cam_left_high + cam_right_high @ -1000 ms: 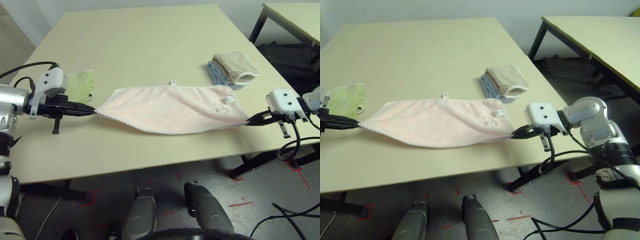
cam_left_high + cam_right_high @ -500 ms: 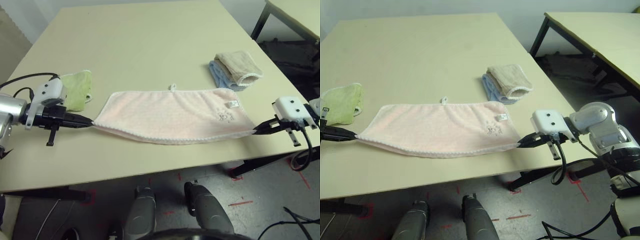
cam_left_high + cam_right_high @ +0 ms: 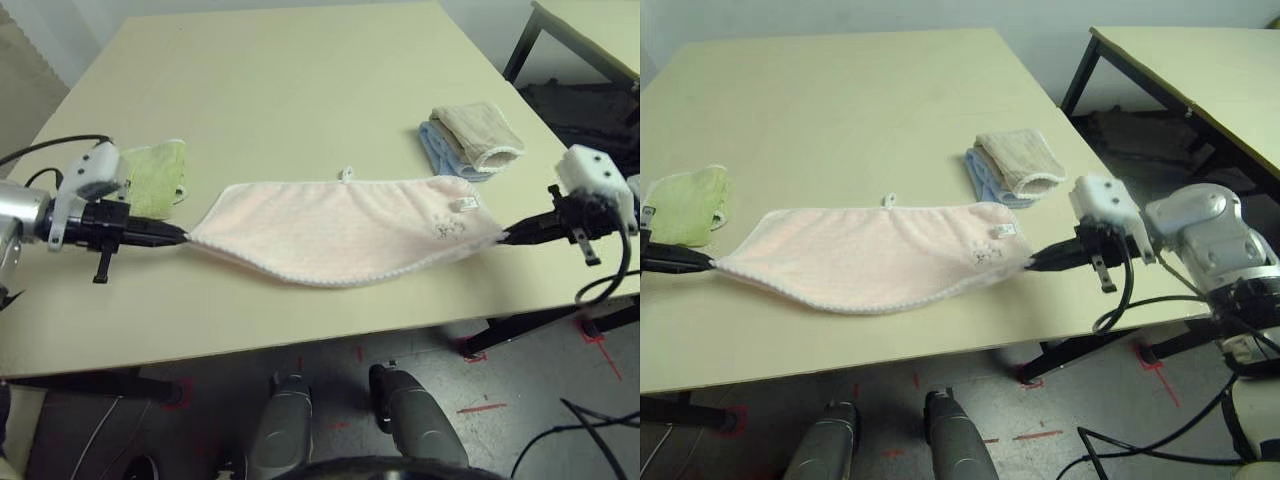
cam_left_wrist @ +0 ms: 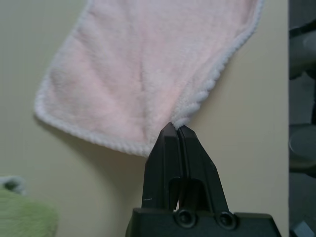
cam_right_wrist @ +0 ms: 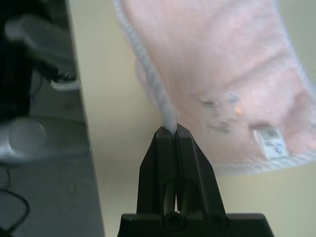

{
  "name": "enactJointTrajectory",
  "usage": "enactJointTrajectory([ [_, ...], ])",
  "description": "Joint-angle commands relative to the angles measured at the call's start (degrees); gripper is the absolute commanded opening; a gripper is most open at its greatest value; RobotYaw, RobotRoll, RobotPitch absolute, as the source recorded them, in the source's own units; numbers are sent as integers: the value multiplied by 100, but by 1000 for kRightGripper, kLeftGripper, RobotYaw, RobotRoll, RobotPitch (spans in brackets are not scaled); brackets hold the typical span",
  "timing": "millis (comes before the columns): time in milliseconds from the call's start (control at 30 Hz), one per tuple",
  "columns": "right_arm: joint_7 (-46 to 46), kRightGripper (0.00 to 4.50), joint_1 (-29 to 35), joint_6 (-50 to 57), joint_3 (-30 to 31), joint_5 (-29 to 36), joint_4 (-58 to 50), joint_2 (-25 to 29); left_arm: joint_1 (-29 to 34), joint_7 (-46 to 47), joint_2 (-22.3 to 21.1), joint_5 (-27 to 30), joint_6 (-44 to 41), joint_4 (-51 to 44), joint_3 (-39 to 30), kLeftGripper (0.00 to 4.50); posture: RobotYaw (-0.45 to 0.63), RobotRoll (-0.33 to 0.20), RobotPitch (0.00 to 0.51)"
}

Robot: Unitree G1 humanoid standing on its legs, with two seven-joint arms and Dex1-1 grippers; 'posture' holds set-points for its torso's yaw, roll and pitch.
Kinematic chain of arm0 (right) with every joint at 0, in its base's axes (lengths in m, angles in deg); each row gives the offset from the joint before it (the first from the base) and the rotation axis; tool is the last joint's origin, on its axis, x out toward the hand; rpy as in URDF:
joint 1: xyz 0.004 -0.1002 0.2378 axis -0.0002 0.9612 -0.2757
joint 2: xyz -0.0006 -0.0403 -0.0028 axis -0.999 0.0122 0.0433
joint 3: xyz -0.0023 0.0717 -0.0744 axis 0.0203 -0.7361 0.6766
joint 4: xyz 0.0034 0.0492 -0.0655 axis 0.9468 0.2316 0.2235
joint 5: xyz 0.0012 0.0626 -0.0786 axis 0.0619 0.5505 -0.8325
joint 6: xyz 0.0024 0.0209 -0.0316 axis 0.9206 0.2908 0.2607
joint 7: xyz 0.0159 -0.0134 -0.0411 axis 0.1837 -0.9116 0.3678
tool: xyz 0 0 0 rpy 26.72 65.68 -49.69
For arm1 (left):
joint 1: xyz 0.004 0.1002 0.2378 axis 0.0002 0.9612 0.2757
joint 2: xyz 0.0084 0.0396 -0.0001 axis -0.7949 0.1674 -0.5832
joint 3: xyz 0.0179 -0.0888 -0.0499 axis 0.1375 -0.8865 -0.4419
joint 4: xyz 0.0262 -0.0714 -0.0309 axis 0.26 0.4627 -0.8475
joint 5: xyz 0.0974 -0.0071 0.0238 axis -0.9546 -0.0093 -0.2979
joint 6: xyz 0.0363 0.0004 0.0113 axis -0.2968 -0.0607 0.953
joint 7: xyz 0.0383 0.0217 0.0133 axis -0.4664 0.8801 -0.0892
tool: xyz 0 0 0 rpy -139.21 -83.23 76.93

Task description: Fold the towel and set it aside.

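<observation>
Left gripper point(image 4: 176, 127): black fingers pressed fully together, pinching the scalloped corner at one end of the pale pink terry towel point(image 3: 340, 230). Right gripper point(image 5: 171, 129): fingers likewise clamped tight, with the whitish edging of the towel's opposite end caught between the tips.

The towel hung stretched between the two grippers, across the near part of the cream-coloured table point(image 3: 300, 90). Its far long edge ran nearly straight; the near long edge sagged in a shallow curve. Whether the middle touched the table surface could not be told. A small white loop point(image 3: 345, 174) stood out at the middle of the towel's far edge. A small dark printed logo point(image 3: 442, 229) and a white label point(image 3: 463, 204) sat close to the end held by the right gripper.

A small light-green cloth point(image 3: 155, 175) lay on the table just beyond the towel's left-gripper end, beside that gripper's white housing. A folded beige cloth point(image 3: 478, 134) rested on top of a folded blue cloth point(image 3: 437, 148), beyond the towel's right-gripper end and apart from it.
</observation>
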Motion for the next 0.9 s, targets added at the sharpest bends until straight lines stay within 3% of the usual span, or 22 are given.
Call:
enactJointTrajectory([
  [33, 13, 0, -254, 329, 127, -244, 400, -125, -253, -22, 127, -121, -17, 397, 85, 53, 32, 0, 163],
  [233, 13, 0, -820, 556, -110, -768, 1333, -677, -827, -22, 432, -293, -61, 1072, 36, 53, 36, 0, 167],
  [467, -710, 0, -1622, -228, -522, -1800, 2882, -1421, -1664, -1, 927, -896, 261, 2198, -160, 53, 29, 0, 170],
  [900, -2257, 0, -2080, -1047, -1042, -2933, 4102, -2014, -2303, 680, 1348, -1647, 794, 3263, -588, 53, 39, 0, 166],
])
